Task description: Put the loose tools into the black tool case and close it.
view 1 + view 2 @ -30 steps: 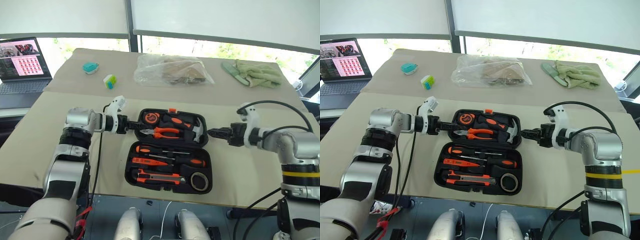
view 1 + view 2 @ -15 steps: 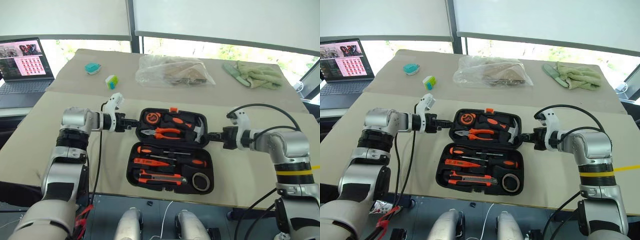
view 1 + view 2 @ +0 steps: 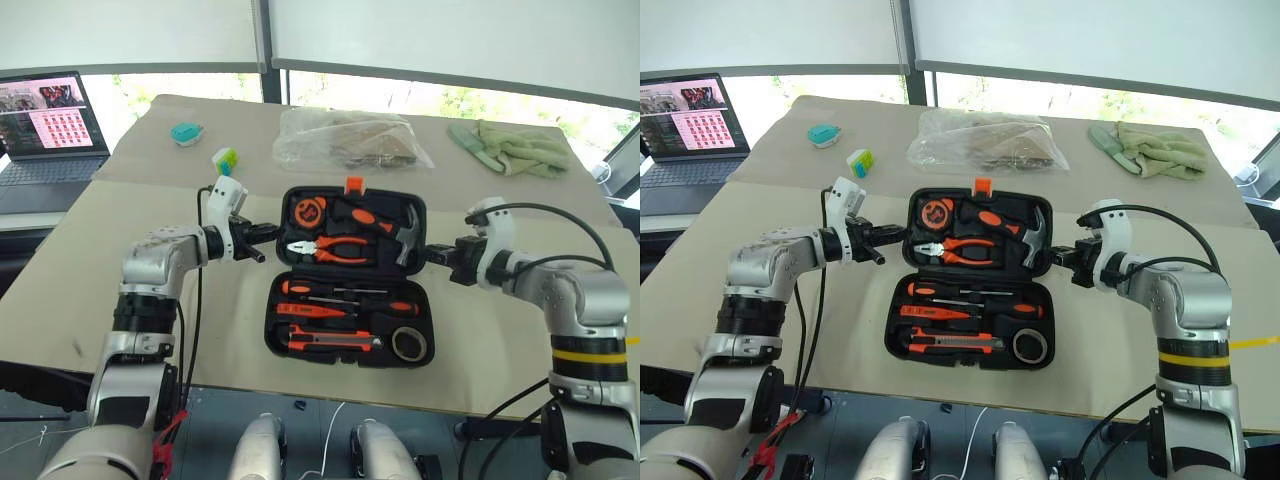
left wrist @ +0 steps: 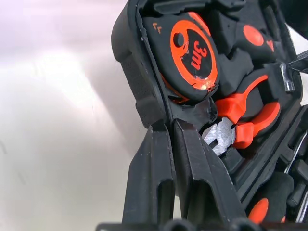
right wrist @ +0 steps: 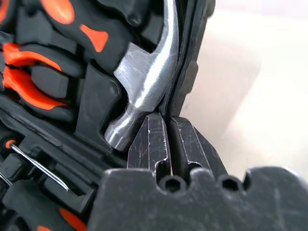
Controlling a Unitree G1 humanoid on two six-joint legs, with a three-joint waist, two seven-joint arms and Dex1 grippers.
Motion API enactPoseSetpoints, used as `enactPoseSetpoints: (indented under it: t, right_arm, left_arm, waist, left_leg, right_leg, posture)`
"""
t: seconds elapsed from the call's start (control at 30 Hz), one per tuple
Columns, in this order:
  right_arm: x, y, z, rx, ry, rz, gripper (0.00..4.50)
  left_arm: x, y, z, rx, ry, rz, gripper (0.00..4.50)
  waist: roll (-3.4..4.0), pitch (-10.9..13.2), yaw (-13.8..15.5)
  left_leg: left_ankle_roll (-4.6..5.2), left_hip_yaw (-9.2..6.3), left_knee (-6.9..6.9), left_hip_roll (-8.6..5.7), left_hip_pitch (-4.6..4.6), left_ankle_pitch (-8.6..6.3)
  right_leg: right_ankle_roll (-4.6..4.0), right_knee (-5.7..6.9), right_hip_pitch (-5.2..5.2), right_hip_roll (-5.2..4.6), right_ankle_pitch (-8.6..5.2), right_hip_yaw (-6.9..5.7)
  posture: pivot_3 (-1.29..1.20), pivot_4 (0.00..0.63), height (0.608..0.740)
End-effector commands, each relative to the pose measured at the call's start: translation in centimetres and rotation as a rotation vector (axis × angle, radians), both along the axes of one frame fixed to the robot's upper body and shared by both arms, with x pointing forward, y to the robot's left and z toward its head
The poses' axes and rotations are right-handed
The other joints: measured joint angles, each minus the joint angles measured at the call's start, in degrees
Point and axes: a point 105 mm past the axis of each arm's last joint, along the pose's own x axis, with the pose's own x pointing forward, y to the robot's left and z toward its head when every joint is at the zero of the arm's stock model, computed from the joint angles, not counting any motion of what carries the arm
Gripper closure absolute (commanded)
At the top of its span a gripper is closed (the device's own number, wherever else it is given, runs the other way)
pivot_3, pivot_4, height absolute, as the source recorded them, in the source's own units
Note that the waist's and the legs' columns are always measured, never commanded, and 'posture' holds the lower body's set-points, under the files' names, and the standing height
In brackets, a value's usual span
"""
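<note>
A wide table (image 3: 60,270) covered with a beige cloth is seen under large windows with white blinds. At its far left corner, well apart from the left gripper (image 3: 262,243), an open laptop (image 3: 45,125) is placed.

The black tool case (image 3: 350,285) lies open between the two grippers, and its far half is tilted up from the cloth. The left gripper is pressed against the left edge of this raised half, and its fingers (image 4: 159,178) are closed narrowly with almost no gap; a grip on the rim cannot be told. The right gripper (image 3: 432,254) is set at the right edge, beside the steel hammer head (image 5: 144,91), with its fingers (image 5: 166,144) closed together in the same way.

In the near half, below both grippers, the screwdrivers (image 3: 345,305), the utility knife (image 3: 335,343) and the tape roll (image 3: 408,344) are held in their slots. Pliers (image 3: 335,250) and a tape measure (image 4: 192,53) are kept in the raised half.

Beyond the case, a clear plastic bag (image 3: 350,140) is lying. A green cloth (image 3: 510,148) is found far beyond the right gripper. Two small gadgets, teal (image 3: 184,132) and green-white (image 3: 225,159), are seen beyond the left gripper.
</note>
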Motion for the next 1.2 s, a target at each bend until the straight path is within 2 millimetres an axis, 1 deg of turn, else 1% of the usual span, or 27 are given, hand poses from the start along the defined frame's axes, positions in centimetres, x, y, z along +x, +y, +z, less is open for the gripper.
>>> enactPoseSetpoints:
  t: [0.03, 0.1, 0.17, 0.23, 0.3, 0.37, 0.43, 0.53, 0.57, 0.67, 0.7, 0.77, 0.8, 0.83, 0.87, 0.9, 0.97, 1.03, 1.07, 1.1, 1.13, 1.2]
  right_arm:
    - [-0.7, 1.1, 3.9, -0.022, -0.285, 0.033, 4.48]
    - [-1.1, 1.2, 4.0, -0.055, -0.350, 0.023, 4.48]
    - [-1.6, 0.9, 3.9, -0.133, -0.462, -0.002, 4.48]
    - [-2.3, 0.8, 3.3, -0.234, -0.562, -0.002, 4.48]
    - [-2.9, 0.8, 2.0, -0.324, -0.609, 0.016, 4.48]
    - [-3.5, 0.8, 0.7, -0.375, -0.628, 0.031, 4.48]
    - [-4.1, 0.8, -0.2, -0.420, -0.662, 0.047, 4.48]
    - [-4.8, 0.9, -0.7, -0.507, -0.733, 0.071, 4.48]
    - [-5.2, 0.9, -0.9, -0.546, -0.761, 0.087, 4.48]
    - [-6.5, 0.9, -1.8, -0.629, -0.814, 0.153, 4.48]
    - [-7.3, 1.0, -1.9, -0.669, -0.853, 0.191, 4.48]
    - [-8.8, 1.1, -2.2, -0.723, -0.906, 0.257, 3.75]
    - [-9.4, 1.0, -2.3, -0.724, -0.901, 0.269, 3.58]
    - [-9.9, 0.6, -2.1, -0.719, -0.888, 0.262, 3.17]
    - [-10.5, 0.1, -1.8, -0.717, -0.875, 0.254, 2.82]
    - [-11.1, -0.4, -1.3, -0.704, -0.853, 0.242, 2.55]
    - [-12.2, -1.3, -0.5, -0.687, -0.799, 0.239, 1.86]
    - [-13.3, -1.8, -0.4, -0.658, -0.712, 0.260, 1.17]
    - [-13.9, -1.9, -0.5, -0.611, -0.640, 0.276, 0.86]
    - [-14.5, -1.8, -0.6, -0.556, -0.569, 0.296, 0.80]
    - [-15.1, -1.6, -0.8, -0.500, -0.496, 0.321, 0.80]
    - [-16.4, -0.4, -1.5, -0.379, -0.352, 0.418, 0.80]
  left_arm:
    - [-0.7, -1.6, 3.2, 0.027, -0.300, -0.004, 4.50]
    - [-1.0, -1.5, 3.3, 0.052, -0.370, 0.015, 4.50]
    - [-1.4, -1.2, 3.2, 0.090, -0.454, 0.058, 4.50]
    - [-1.9, -0.9, 2.8, 0.130, -0.525, 0.089, 4.50]
    - [-2.5, -0.6, 2.3, 0.162, -0.582, 0.104, 4.50]
    - [-2.9, -0.1, 2.0, 0.187, -0.629, 0.127, 4.50]
    - [-3.1, 0.6, 1.5, 0.206, -0.637, 0.156, 4.50]
    - [-3.8, 1.4, 0.8, 0.249, -0.681, 0.173, 4.50]
    - [-4.1, 2.0, 0.4, 0.262, -0.682, 0.188, 4.50]
    - [-4.4, 3.8, -0.8, 0.268, -0.619, 0.259, 4.50]
    - [-4.7, 4.4, -1.3, 0.269, -0.597, 0.280, 4.50]
    - [-5.5, 5.2, -1.8, 0.271, -0.584, 0.315, 3.80]
    - [-5.9, 5.5, -2.1, 0.273, -0.566, 0.323, 3.71]
    - [-6.3, 5.9, -2.1, 0.270, -0.557, 0.340, 3.24]
    - [-6.8, 6.4, -2.1, 0.268, -0.546, 0.352, 2.88]
    - [-7.3, 7.0, -1.9, 0.275, -0.537, 0.364, 2.62]
    - [-8.0, 8.6, -1.6, 0.290, -0.512, 0.392, 1.86]
    - [-8.3, 10.0, -1.5, 0.308, -0.463, 0.402, 1.19]
    - [-8.3, 10.6, -1.7, 0.314, -0.425, 0.389, 0.90]
    - [-8.1, 11.0, -1.8, 0.318, -0.390, 0.378, 0.50]
    - [-7.8, 11.4, -1.9, 0.317, -0.358, 0.369, 0.50]
    - [-6.3, 10.9, -2.4, 0.319, -0.285, 0.284, 0.50]
  waist:
    - [0.00, 0.00, 0.10]
    - [0.00, 0.00, 0.20]
    - [0.00, 0.00, 0.20]
    - [0.00, 0.00, 0.19]
    - [0.00, 0.00, 0.18]
    - [0.00, 0.00, 0.19]
    - [0.00, 0.00, 0.13]
    - [0.01, 0.00, -0.16]
    - [0.01, 0.00, -0.26]
    - [0.02, -0.01, -0.45]
    - [0.02, -0.01, -0.53]
    - [0.03, -0.02, -0.73]
    - [0.03, -0.02, -0.92]
    - [0.03, -0.03, -1.19]
    - [0.03, -0.03, -1.32]
    - [0.02, -0.02, -1.42]
    - [0.02, -0.02, -1.32]
    - [0.00, -0.02, -1.11]
    - [-0.04, -0.05, -1.03]
    - [-0.08, -0.07, -0.94]
    - [-0.10, -0.06, -0.83]
    - [-0.10, -0.06, -0.32]
  left_leg:
    - [0.01, 0.00, 0.00, 0.00, -0.01, 0.00]
    - [0.01, 0.00, 0.01, 0.00, -0.08, 0.00]
    - [0.00, 0.00, 0.03, 0.00, -0.08, 0.00]
    - [0.00, 0.00, 0.02, 0.00, -0.07, 0.00]
    - [0.00, 0.00, 0.01, 0.00, -0.07, 0.00]
    - [0.00, 0.02, 0.01, 0.00, -0.05, 0.00]
    - [0.00, 0.03, 0.02, 0.01, 0.10, 0.00]
    - [0.00, 0.08, -0.01, 0.03, 0.36, 0.00]
    - [-0.01, 0.11, -0.03, 0.04, 0.42, 0.00]
    - [-0.02, 0.16, -0.06, 0.05, 0.49, 0.00]
    - [-0.02, 0.17, -0.07, 0.06, 0.53, 0.00]
    - [-0.02, 0.20, -0.10, 0.07, 0.63, 0.00]
    - [-0.02, 0.24, -0.12, 0.09, 0.70, 0.00]
    - [-0.02, 0.25, -0.14, 0.09, 0.74, 0.00]
    - [-0.02, 0.29, -0.19, 0.12, 0.78, 0.00]
    - [-0.02, 0.32, -0.26, 0.13, 0.83, 0.00]
    - [-0.07, 0.36, -0.32, 0.15, 0.87, 0.02]
    - [-0.08, 0.38, -0.31, 0.17, 0.95, 0.03]
    - [-0.08, 0.42, -0.31, 0.17, 0.97, 0.03]
    - [-0.08, 0.41, -0.33, 0.18, 1.08, 0.03]
    - [-0.08, 0.41, -0.36, 0.20, 1.36, 0.02]
    - [-0.12, 0.42, -0.53, 0.21, 1.78, -0.01]
  right_leg:
    - [0.00, 0.00, 0.00, 0.00, 0.00, 0.00]
    - [0.00, 0.00, -0.06, 0.00, 0.00, 0.00]
    - [0.01, 0.01, -0.07, 0.00, 0.00, -0.01]
    - [0.01, 0.00, -0.07, 0.00, 0.00, 0.00]
    - [0.01, -0.01, -0.06, 0.00, 0.00, -0.01]
    - [0.01, 0.00, -0.05, 0.00, 0.00, 0.00]
    - [0.01, 0.01, 0.08, 0.00, 0.00, 0.00]
    - [0.00, 0.02, 0.25, 0.01, 0.00, 0.03]
    - [0.00, 0.03, 0.29, 0.01, 0.00, 0.06]
    - [0.00, 0.05, 0.31, 0.02, 0.00, 0.11]
    - [0.00, 0.05, 0.34, 0.02, 0.00, 0.12]
    - [-0.01, 0.05, 0.38, 0.03, 0.00, 0.15]
    - [-0.01, 0.06, 0.42, 0.03, -0.01, 0.19]
    - [-0.01, 0.06, 0.43, 0.03, -0.01, 0.21]
    - [-0.02, 0.06, 0.43, 0.05, -0.01, 0.24]
    - [-0.03, 0.07, 0.42, 0.05, -0.02, 0.29]
    - [-0.05, 0.09, 0.40, 0.07, -0.01, 0.34]
    - [-0.07, 0.08, 0.48, 0.05, 0.00, 0.34]
    - [-0.07, 0.06, 0.49, 0.03, -0.01, 0.34]
    - [-0.07, 0.03, 0.62, 0.03, -0.01, 0.33]
    - [-0.10, -0.05, 0.95, 0.03, -0.04, 0.28]
    - [-0.20, -0.31, 1.33, -0.07, -0.18, 0.24]
  posture:
    - [0.00, 0.150, 0.740]
    - [0.00, 0.150, 0.740]
    - [0.00, 0.150, 0.740]
    - [0.00, 0.150, 0.740]
    - [0.00, 0.150, 0.740]
    - [0.00, 0.150, 0.740]
    - [0.00, 0.150, 0.740]
    - [0.00, 0.150, 0.740]
    - [0.00, 0.150, 0.740]
    - [0.00, 0.150, 0.740]
    - [0.00, 0.150, 0.740]
    - [0.00, 0.150, 0.740]
    - [0.00, 0.150, 0.740]
    - [0.00, 0.150, 0.740]
    - [0.00, 0.150, 0.740]
    - [0.00, 0.150, 0.740]
    - [0.00, 0.150, 0.740]
    - [0.00, 0.150, 0.740]
    - [0.00, 0.150, 0.740]
    - [0.00, 0.150, 0.740]
    - [0.00, 0.150, 0.740]
    - [0.00, 0.150, 0.740]
